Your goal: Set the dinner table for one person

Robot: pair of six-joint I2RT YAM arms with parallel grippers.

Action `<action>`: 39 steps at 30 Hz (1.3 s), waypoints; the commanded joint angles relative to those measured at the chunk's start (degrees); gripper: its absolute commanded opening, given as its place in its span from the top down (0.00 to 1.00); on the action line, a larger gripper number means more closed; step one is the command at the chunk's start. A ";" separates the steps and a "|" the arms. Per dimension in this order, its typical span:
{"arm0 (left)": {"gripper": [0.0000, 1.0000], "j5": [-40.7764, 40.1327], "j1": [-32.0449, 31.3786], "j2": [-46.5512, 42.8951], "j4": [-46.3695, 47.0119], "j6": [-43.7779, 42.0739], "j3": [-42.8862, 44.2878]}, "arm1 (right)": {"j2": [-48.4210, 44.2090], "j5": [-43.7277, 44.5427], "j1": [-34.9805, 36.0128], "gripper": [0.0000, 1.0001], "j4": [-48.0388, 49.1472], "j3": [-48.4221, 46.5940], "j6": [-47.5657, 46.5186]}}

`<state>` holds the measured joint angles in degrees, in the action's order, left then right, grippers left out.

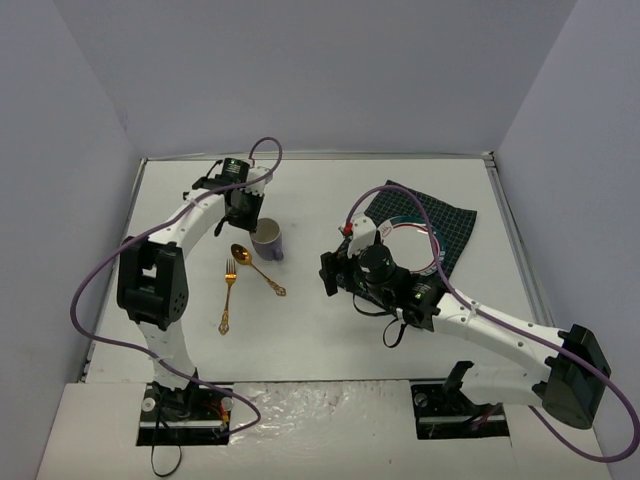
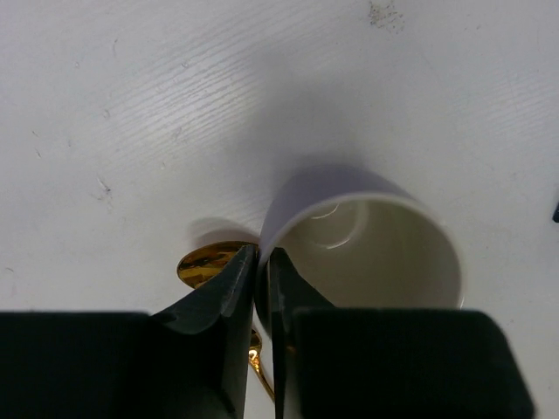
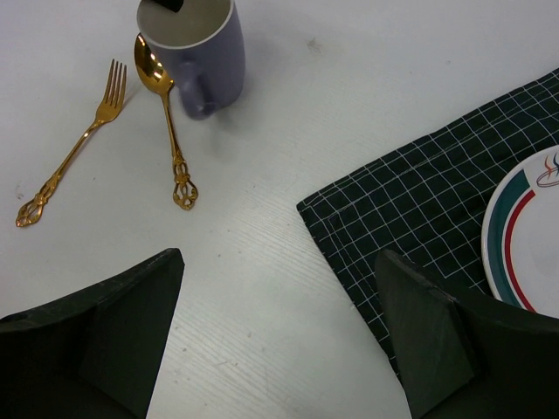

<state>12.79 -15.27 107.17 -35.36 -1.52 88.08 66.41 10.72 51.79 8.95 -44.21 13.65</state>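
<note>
A white rectangular surface [image 1: 320, 330] with thin metal edging fills the floor of a plain walled enclosure. It lies flat. Its long axis seems to run side to side across the overhead view, though the camera angle makes this hard to judge.

A purple mug [image 1: 268, 240] stands upright in the left half, about midway between the near and far edges. The left tool [image 2: 260, 266] is clamped on the mug's rim, with one finger outside the wall and one inside. Just beside the mug's base lies a gold spoon [image 1: 257, 268]. Its bowl is by the mug and its handle angles toward the near edge. A gold fork [image 1: 228, 295] lies to the left of the spoon, tines toward the far edge.

Toward the far right corner a dark green checked cloth [image 1: 440, 220] lies at an angle. On it is a white plate [image 3: 524, 236] with coloured rings. The right tool [image 3: 279, 257] hangs near the cloth's left corner, spread wide and holding nothing.

The main risk appears to be the narrow pinch on the rim. If lifted, the mug could swing, tilt or slip free. Its base could also nudge the spoon out of place. The right arm reaches over the plate, so a careless move there might drag the cloth.
</note>
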 commanded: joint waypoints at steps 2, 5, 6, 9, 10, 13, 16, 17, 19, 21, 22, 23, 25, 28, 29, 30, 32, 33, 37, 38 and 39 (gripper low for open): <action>1.00 -0.34 -0.87 -4.40 3.37 7.20 0.84 | 0.23 1.14 0.07 0.12 3.28 -0.18 0.32; 1.00 -3.02 -2.46 -6.67 3.63 11.37 -0.14 | 1.07 0.82 0.07 0.12 3.53 -0.27 -0.56; 1.00 -4.04 -2.87 -7.33 3.63 12.45 -0.50 | 1.48 0.56 0.07 0.12 3.69 -0.27 -1.02; 1.00 -6.59 -3.77 -10.22 3.07 17.59 -1.22 | 2.41 -0.52 0.05 0.12 3.96 -0.90 -2.54; 1.00 -7.37 -4.10 -11.20 2.87 18.64 -1.54 | 2.93 -0.97 -0.01 0.13 4.34 -1.03 -3.32; 1.00 -8.30 -4.99 -14.03 2.59 23.12 -2.79 | 5.12 -2.53 -0.02 0.14 6.28 -1.53 -5.70; 1.00 -8.56 -6.31 -15.40 2.57 25.79 -4.20 | 7.80 -4.85 -0.02 0.15 7.87 -2.72 -7.52; 1.00 -8.65 -6.68 -15.91 2.25 26.35 -4.48 | 8.59 -5.41 -0.02 0.16 8.66 -3.14 -7.99; 1.00 -9.09 -8.08 -16.55 2.01 27.57 -4.90 | 11.54 -6.77 -0.02 0.16 9.48 -5.01 -8.87; 1.00 -9.65 -9.13 -17.15 1.55 28.09 -5.33 | 14.13 -7.06 -0.02 0.17 9.59 -7.08 -9.78; 1.00 -9.88 -9.51 -17.35 1.19 28.27 -5.38 | 15.21 -7.20 -0.02 0.17 9.59 -7.90 -10.27; 1.00 -10.32 -9.59 -17.37 0.85 28.44 -5.39 | 16.08 -7.21 -0.02 0.18 9.61 -8.06 -10.57; 1.00 -11.43 -10.45 -17.63 0.18 28.87 -5.55 | 17.87 -7.29 -0.02 0.19 9.76 -9.98 -11.66; 1.00 -12.25 -11.41 -17.89 -0.27 29.22 -5.41 | 19.65 -7.31 -0.04 0.20 9.72 -12.32 -12.45; 1.00 -12.26 -11.54 -17.94 -0.36 29.26 -5.28 | 20.33 -7.35 -0.08 0.22 9.80 -12.79 -12.75; 1.00 -12.26 -11.73 -17.96 -0.49 29.31 -5.15 | 21.02 -7.38 -0.11 0.23 9.86 -13.32 -12.97; 1.00 -12.26 -12.31 -18.03 -0.78 29.41 -4.89 | 22.12 -7.68 -0.14 0.26 10.02 -14.45 -13.03; 1.00 -12.26 -12.62 -18.09 -0.87 29.44 -4.77 | 22.54 -7.95 -0.17 0.28 10.18 -14.97 -13.03; 1.00 -13.58 -13.21 -18.14 -0.94 29.47 -4.50 | 24.29 -8.79 -0.37 0.34 10.30 -16.44 -13.54; 1.00 -13.47 -13.26 -18.14 -1.00 29.41 -4.44 | 24.84 -9.01 -0.43 0.37 10.35 -16.88 -14.27; 1.00 -13.42 -13.33 -18.16 -1.05 29.34 -4.39 | 25.22 -9.17 -0.46 0.41 10.44 -17.17 -14.73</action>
<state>0.23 -27.91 93.32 -38.59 26.41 81.08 90.66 2.64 51.74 15.62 -57.73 1.17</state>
